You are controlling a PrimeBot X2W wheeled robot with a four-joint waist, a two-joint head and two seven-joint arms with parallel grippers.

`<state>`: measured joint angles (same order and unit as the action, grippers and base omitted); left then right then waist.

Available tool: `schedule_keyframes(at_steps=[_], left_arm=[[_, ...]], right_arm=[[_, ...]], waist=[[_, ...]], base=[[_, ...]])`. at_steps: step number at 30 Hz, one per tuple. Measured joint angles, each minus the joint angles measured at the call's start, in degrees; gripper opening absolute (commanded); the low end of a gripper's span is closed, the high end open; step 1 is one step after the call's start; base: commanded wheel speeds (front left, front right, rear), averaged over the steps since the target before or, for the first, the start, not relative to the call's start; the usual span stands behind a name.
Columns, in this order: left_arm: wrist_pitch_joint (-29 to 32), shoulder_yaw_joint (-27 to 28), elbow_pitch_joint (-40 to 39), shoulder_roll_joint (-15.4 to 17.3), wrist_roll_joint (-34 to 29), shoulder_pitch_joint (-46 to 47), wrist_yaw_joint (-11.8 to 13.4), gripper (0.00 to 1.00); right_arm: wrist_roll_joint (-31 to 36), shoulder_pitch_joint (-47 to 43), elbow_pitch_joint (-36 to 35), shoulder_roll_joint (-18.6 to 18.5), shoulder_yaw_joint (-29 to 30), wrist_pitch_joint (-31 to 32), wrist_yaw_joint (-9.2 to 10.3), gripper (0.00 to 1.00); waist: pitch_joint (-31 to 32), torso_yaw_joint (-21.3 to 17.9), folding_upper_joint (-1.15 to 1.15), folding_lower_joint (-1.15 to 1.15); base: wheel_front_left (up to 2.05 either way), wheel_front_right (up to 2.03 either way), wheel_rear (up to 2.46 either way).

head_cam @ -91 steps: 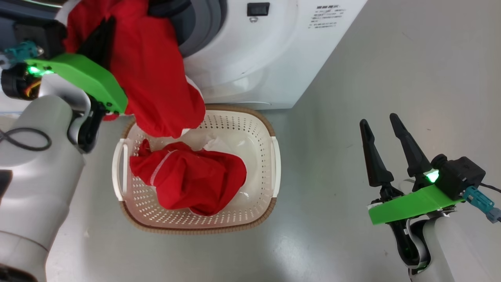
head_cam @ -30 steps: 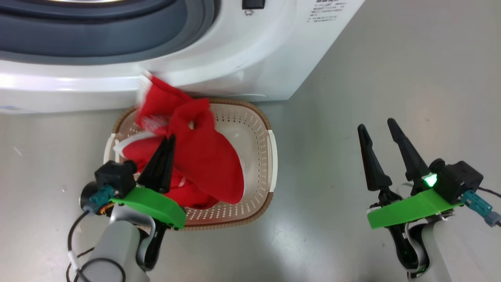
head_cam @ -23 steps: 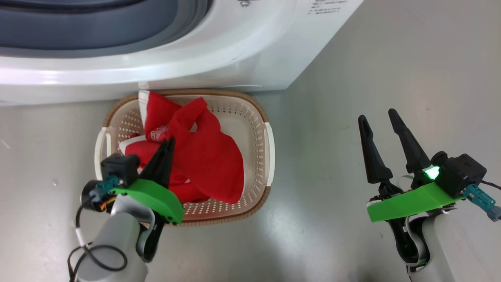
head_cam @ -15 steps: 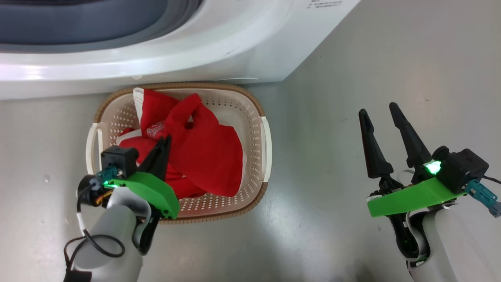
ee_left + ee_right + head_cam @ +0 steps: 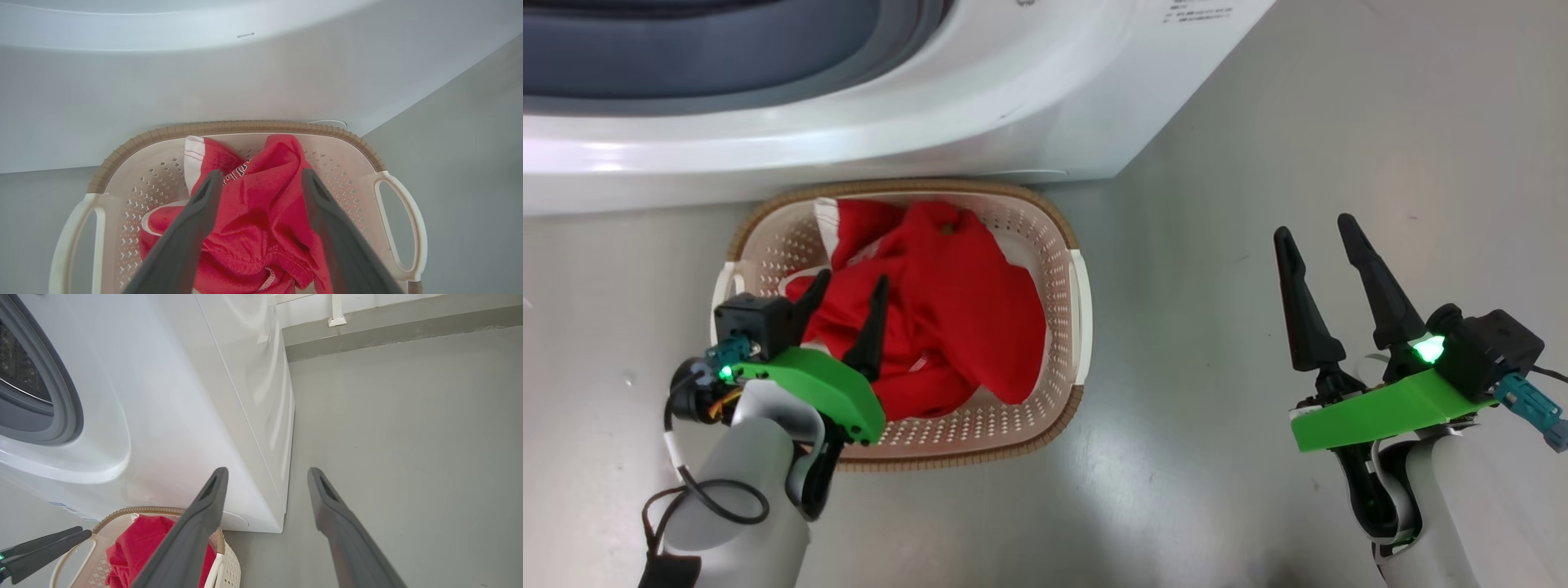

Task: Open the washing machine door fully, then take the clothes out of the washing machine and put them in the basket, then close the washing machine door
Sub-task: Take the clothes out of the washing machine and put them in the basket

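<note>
Clothes (image 5: 964, 318) are heaped in the basket (image 5: 1062, 237) beneath the spread left gripper (image 5: 853, 278); the flank of the washing machine (image 5: 253, 375) is revealed from the right wrist, past the spread right gripper (image 5: 266, 469).

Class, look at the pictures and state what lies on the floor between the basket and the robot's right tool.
Nothing lies there. In the head view, the stretch between the basket and the right tool is bare grey floor.

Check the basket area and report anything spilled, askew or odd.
Nothing stands out. The clothes lie heaped inside the basket, none trailing over its rim onto the floor. The basket sits upright in front of the washing machine.
</note>
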<state>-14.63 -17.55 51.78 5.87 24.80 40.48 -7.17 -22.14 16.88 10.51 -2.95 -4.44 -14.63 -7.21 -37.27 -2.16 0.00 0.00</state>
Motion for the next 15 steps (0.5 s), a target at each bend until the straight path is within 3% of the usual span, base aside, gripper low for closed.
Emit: schedule_keyframes(at_steps=[15], left_arm=[[0.0, 5.9, -7.7, 0.2, -3.1, -5.9, 0.0, 1.00]], right_arm=[[0.0, -2.0, 1.9, 0.0, 0.0, 0.0, 0.00, 1.00]], waist=[[7.7, 0.5, 0.00, 0.00]], base=[[0.00, 0.00, 0.00]])
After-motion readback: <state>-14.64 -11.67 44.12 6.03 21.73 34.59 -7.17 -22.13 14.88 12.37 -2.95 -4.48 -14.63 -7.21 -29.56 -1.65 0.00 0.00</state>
